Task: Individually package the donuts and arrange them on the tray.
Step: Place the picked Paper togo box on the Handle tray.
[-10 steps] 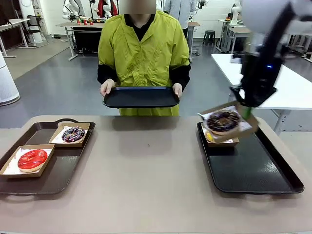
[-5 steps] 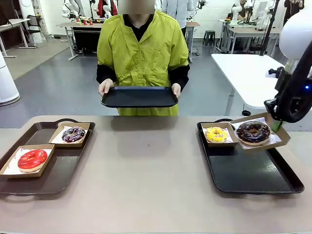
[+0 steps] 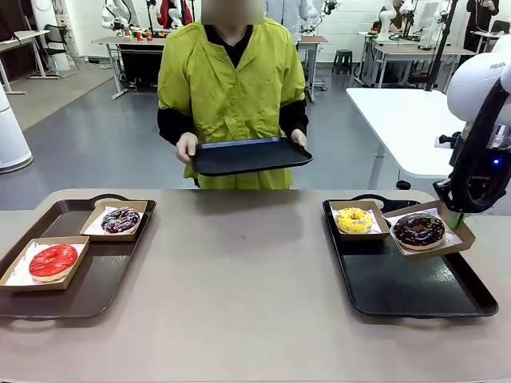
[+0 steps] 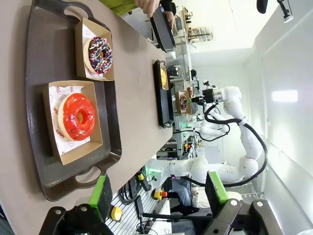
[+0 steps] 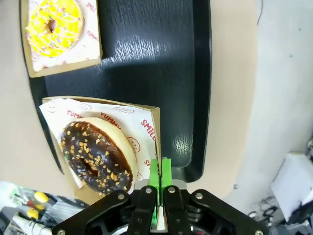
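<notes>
Dark chocolate with pale sprinkles, one donut (image 3: 418, 229) sits in a brown cardboard carton (image 3: 461, 240) lined with printed white paper, at the far right of the black tray (image 3: 415, 287). The carton's near corner overhangs the tray's right edge. The right gripper (image 5: 159, 171) is clamped on that carton's wall, its green pads pressed together with the cardboard edge between them. Just beside it on the same tray, toward the table's middle, the yellow donut (image 3: 354, 219) rests in its own carton (image 3: 378, 230). Well apart, on the brown tray (image 3: 96, 279) at the table's left, the drizzled donut (image 3: 120, 219) occupies the far carton (image 3: 142, 214) and the red donut (image 3: 53, 261) the near carton (image 3: 24, 275); both cartons lie flat. The left gripper (image 4: 159, 192) hangs off the table's left end, past the brown tray's handle, jaws apart with nothing between them. At the far side a person (image 3: 231, 88) stands holding a third, black tray (image 3: 251, 155) in both hands, above the table edge and tilted slightly.
</notes>
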`<state>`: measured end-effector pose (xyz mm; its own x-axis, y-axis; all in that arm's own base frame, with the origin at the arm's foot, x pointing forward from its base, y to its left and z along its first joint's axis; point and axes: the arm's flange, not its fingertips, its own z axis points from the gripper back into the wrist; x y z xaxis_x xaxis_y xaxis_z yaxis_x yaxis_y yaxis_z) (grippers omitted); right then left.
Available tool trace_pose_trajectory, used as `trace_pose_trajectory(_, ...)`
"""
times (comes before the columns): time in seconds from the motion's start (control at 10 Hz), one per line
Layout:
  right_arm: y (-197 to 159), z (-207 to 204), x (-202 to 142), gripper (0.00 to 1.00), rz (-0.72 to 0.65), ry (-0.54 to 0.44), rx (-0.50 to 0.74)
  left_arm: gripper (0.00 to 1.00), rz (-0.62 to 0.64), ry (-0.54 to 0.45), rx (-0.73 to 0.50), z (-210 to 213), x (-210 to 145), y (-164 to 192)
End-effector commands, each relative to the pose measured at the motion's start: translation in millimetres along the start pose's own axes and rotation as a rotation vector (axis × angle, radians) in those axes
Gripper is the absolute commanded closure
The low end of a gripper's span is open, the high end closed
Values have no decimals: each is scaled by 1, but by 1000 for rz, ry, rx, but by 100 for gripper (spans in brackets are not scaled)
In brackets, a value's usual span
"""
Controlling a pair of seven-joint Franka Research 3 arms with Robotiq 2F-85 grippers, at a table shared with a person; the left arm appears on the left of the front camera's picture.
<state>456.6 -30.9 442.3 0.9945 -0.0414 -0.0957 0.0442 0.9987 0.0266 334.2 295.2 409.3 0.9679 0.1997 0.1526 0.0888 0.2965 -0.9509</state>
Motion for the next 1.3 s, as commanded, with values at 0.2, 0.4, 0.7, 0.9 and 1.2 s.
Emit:
trace_pose_trajectory(0.2, -1, 4, -6, 99, 0, -11, 0, 0, -4, -12, 9, 1, -2, -3)
trace_pose_trajectory(0.4, 0, 4, -2, 99, 0, -9, 0, 0, -4, -12, 9, 1, -2, -3)
trace_pose_trajectory(0.7, -5, -24, 5, 99, 66, -46, 50, 0, -4, -12, 9, 1, -2, -3)
trace_pose_trajectory(0.9, -10, -43, 11, 99, 52, -44, 69, 0, -4, -12, 9, 1, -2, -3)
trace_pose_trajectory(1.2, -9, -69, 20, 99, 44, 1, 69, 0, -4, -12, 9, 1, -2, -3)
